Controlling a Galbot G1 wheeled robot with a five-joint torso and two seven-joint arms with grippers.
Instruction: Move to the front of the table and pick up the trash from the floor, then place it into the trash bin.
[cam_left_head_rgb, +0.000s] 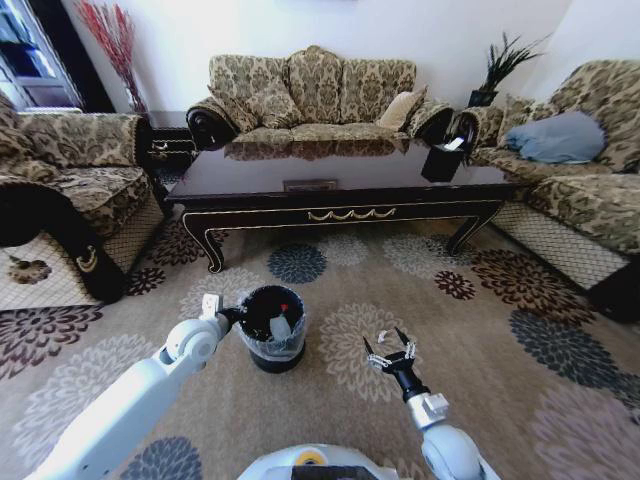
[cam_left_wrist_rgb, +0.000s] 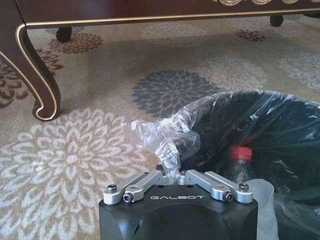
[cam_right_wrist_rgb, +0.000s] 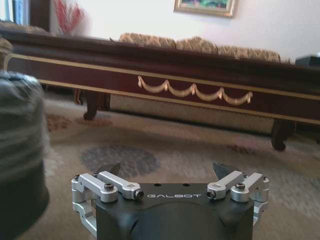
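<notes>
Clear plastic is lining the trash bin (cam_left_head_rgb: 273, 345), which is sitting in the lower centre of the head view on the floor (cam_left_head_rgb: 480, 330), well in front of the table (cam_left_head_rgb: 340, 195) across the upper middle. Inside the bin, a clear bottle with a red cap (cam_left_wrist_rgb: 242, 162) is resting upright against the liner, with a white scrap (cam_left_wrist_rgb: 262, 192) lying beside it near the rim.

In the left wrist view, the left gripper (cam_left_wrist_rgb: 170, 172) is sitting at the bottom centre, its fingers drawn together and pinching a twist of the thin bag (cam_left_wrist_rgb: 160, 137) at the bin's near rim. Judging from this, the bin is being held by its liner while trash is still lying on the carpet by the right gripper, so the sound move is keeping this grip and going on to pick up the trash.

To the right of the bin in the head view, the right gripper (cam_left_head_rgb: 391, 349) is hovering low over the carpet, jaws spread wide and holding nothing, pointing toward the table's gold-trimmed apron.
</notes>
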